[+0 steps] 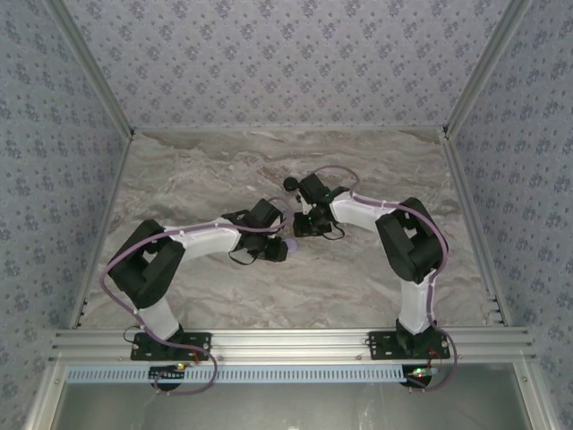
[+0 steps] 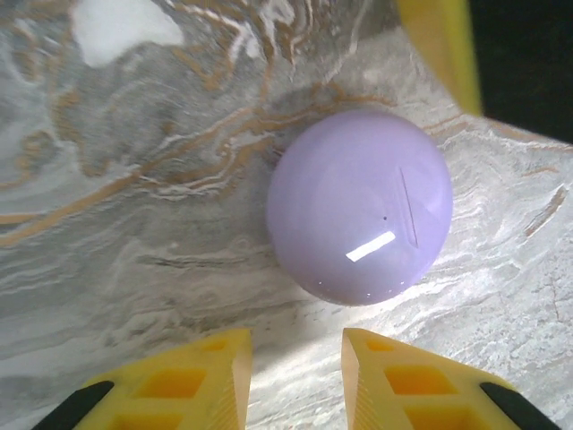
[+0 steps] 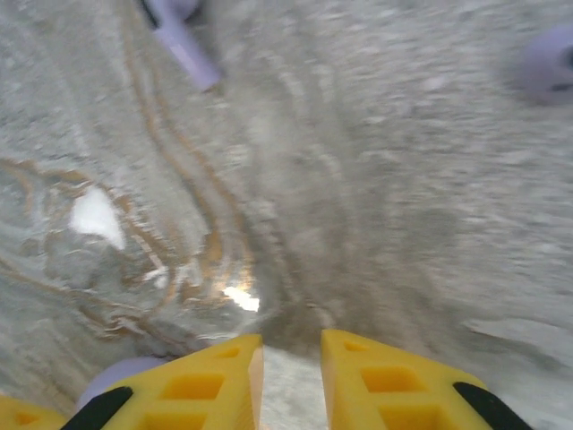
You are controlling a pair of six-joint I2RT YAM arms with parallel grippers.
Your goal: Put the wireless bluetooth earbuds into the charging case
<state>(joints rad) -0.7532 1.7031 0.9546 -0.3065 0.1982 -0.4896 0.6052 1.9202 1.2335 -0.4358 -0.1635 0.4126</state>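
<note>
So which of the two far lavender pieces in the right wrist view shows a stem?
The top-left earbud, its straight stem pointing down-right; the right-edge piece looks rounded.

- Lavender stem [image 3: 183,49]: blurred, cut by the right wrist view's top edge.
- Lavender round piece [image 3: 548,63]: cut by the right edge.
- Lavender dome [image 3: 125,376]: half hidden behind the right gripper [image 3: 291,354].
</note>
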